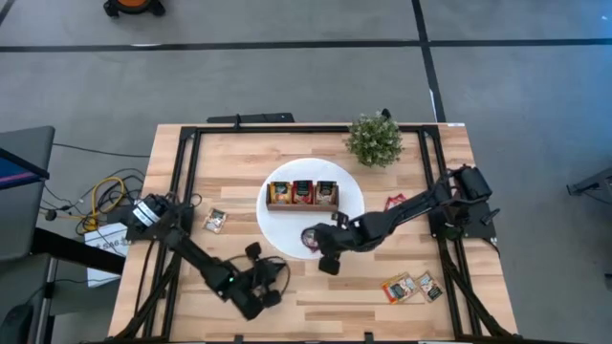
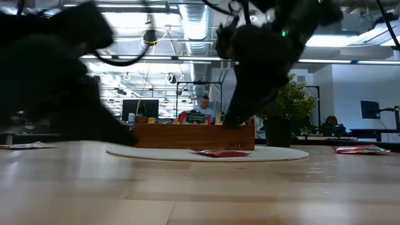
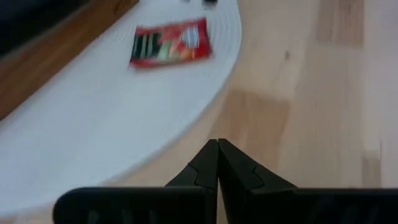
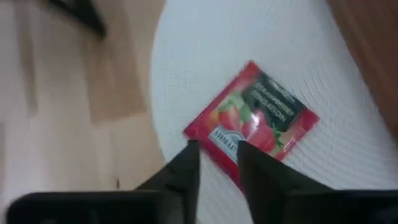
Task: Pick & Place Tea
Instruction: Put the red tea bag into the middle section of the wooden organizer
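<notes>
A red tea sachet (image 4: pixel 252 121) lies flat on the white disc (image 1: pixel 287 229), near the disc's front rim. My right gripper (image 4: pixel 217 155) hovers just above the sachet's near edge with its fingers a little apart; in the low view it hangs clear of the sachet (image 2: pixel 219 152). The brown wooden box (image 1: pixel 302 194) stands on the disc with sachets upright in its compartments. My left gripper (image 3: pixel 217 149) is shut and empty, low over the bare wood beside the disc's front-left rim (image 3: pixel 186 118).
Loose sachets lie on the table: one at the left (image 1: pixel 214 221), a red one to the right of the disc (image 1: pixel 395 202), two near the front right (image 1: pixel 411 287). A small green plant (image 1: pixel 375 139) stands at the back. Black rails (image 1: pixel 182 191) run along both table sides.
</notes>
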{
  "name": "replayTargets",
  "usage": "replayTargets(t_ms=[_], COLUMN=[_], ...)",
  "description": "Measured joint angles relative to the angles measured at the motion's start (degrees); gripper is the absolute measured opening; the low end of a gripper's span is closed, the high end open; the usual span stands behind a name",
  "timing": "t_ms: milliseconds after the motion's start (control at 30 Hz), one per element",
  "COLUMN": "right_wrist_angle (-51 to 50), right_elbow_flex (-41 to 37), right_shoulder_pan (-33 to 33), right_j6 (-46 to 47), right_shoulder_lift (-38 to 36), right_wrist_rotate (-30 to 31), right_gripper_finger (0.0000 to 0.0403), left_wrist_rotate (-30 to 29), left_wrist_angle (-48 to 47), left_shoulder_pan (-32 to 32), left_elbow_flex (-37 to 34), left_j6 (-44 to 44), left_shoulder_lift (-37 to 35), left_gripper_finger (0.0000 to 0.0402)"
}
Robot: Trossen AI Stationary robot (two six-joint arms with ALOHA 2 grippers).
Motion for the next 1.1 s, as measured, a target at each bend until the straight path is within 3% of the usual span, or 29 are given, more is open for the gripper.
replayTargets(t_ms=[200, 367, 700, 1100], right_wrist_angle=[6.30, 7.60, 10.64, 4.73], right_elbow_flex=[-5.93, -7.74, -7.96, -8.08], right_shoulder_pan=[-0.90, -1.61, -3.58, -4.21], right_j6=[13.52, 18.94, 20.03, 18.71], right_shoulder_lift=[0.42, 0.44, 0.44, -2.34], right_wrist_rotate=[4.51, 6.23, -0.32, 1.89], right_gripper_finger=[0.0191, 0.0226, 0.0206, 0.0180], left_wrist_rotate=[2.31, 2.66, 5.20, 6.68], left_wrist_angle=[12.29, 20.94, 29.94, 29.71], left_shoulder_pan=[6.93, 11.30, 16.49, 16.45], left_elbow_flex=[-0.59, -0.59, -0.50, -0.48], left_j6=[9.32, 14.02, 15.25, 15.38], left_shoulder_lift=[2.31, 5.59, 10.43, 10.43], left_gripper_finger=[0.0000, 0.0000, 0.0000, 0.0000])
